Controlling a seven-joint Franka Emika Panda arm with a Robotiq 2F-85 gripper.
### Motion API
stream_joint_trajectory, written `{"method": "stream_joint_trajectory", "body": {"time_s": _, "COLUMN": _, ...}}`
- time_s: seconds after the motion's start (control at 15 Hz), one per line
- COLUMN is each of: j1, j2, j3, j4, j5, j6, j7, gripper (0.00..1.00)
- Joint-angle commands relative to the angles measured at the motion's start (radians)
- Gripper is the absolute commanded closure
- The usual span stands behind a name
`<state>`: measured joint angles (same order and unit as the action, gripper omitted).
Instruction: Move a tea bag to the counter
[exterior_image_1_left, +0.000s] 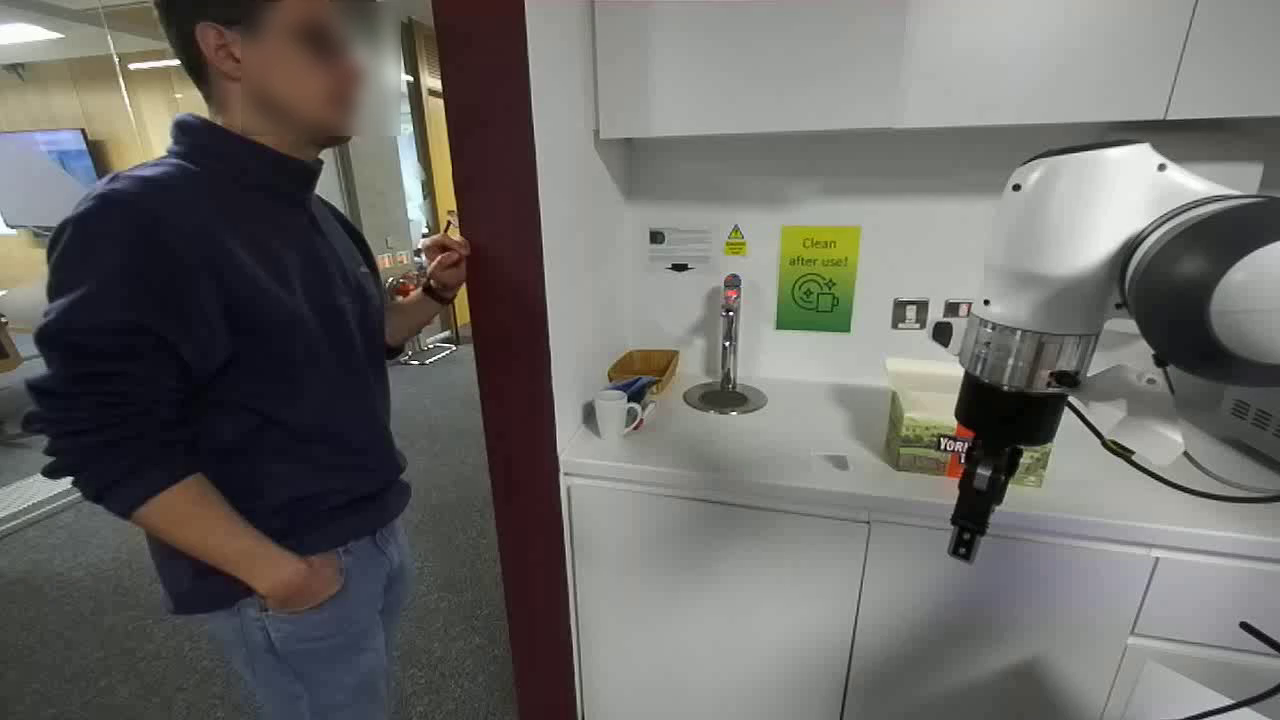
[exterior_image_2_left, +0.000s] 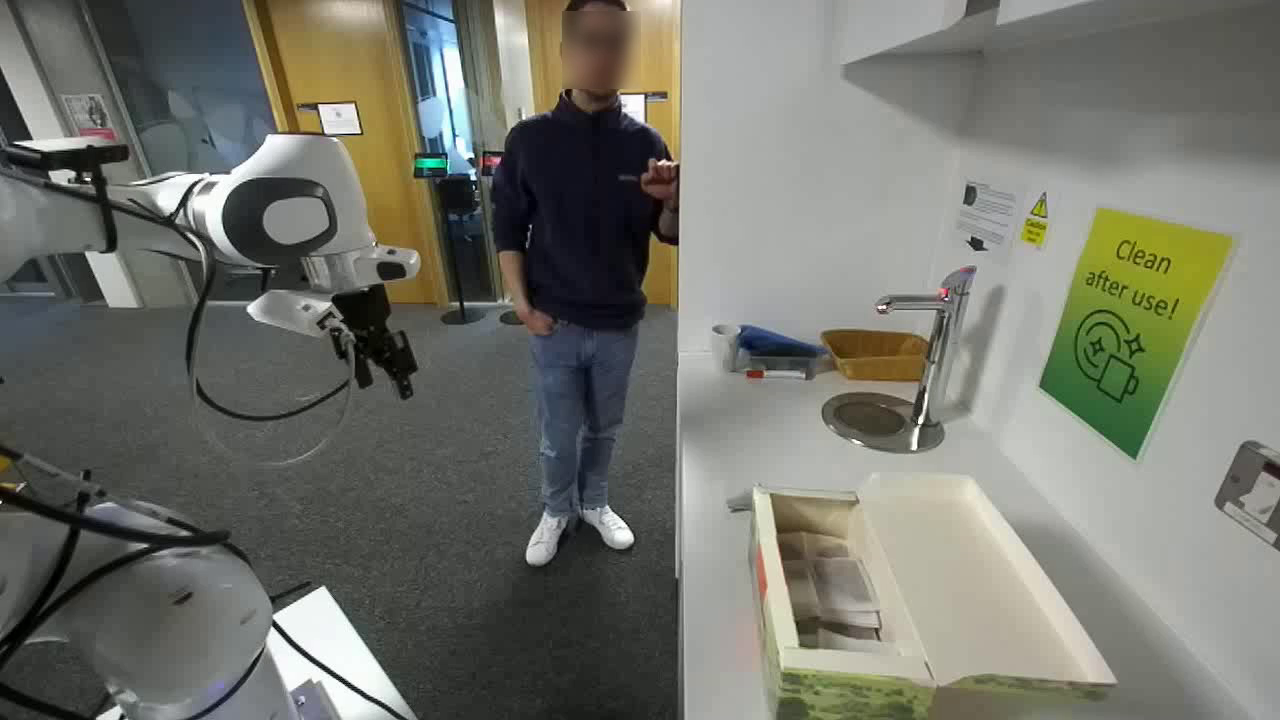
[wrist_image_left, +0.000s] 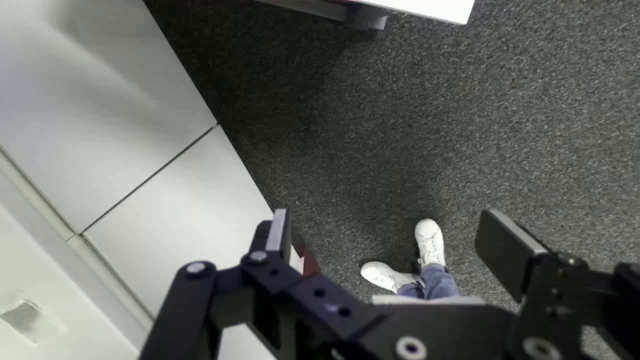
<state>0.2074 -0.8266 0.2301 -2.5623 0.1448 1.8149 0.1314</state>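
The white counter (exterior_image_1_left: 700, 455) runs along the wall and also shows in an exterior view (exterior_image_2_left: 715, 450) and at lower left in the wrist view (wrist_image_left: 55, 285). An open-lidded green tea box (exterior_image_2_left: 850, 690) stands on it, also seen in an exterior view (exterior_image_1_left: 915, 440). Tea bags (exterior_image_2_left: 845, 590) lie inside the box. A small flat greyish square (exterior_image_1_left: 832, 462), perhaps a tea bag, lies on the counter beside the box; it shows in the wrist view (wrist_image_left: 25, 317). My gripper (wrist_image_left: 385, 232) is open and empty, over the floor in front of the cabinet doors, apart from box and counter (exterior_image_2_left: 385, 382).
A person (exterior_image_1_left: 250, 350) stands beyond a dark red post (exterior_image_1_left: 495, 350), shoes visible in the wrist view (wrist_image_left: 430, 240). A tap (exterior_image_1_left: 730, 335), white mug (exterior_image_1_left: 612, 412) and wicker basket (exterior_image_2_left: 875, 352) stand on the counter's far end. Wall cabinets (exterior_image_1_left: 800, 70) hang above.
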Motion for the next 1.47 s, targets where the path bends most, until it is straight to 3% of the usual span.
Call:
{"method": "stream_joint_trajectory", "body": {"time_s": 0.0, "j1": -0.001, "j2": 0.002, "j3": 0.001, "j4": 0.002, "j5": 0.0, "j6": -0.002, "j7": 0.0, "gripper": 0.0}}
{"method": "stream_joint_trajectory", "body": {"time_s": 0.87, "j1": -0.002, "j2": 0.007, "j3": 0.014, "j4": 0.005, "j5": -0.004, "j6": 0.002, "j7": 0.011, "gripper": 0.0}}
{"method": "stream_joint_trajectory", "body": {"time_s": 1.4, "j1": -0.103, "j2": 0.073, "j3": 0.024, "j4": 0.025, "j5": -0.107, "j6": 0.142, "j7": 0.098, "gripper": 0.0}}
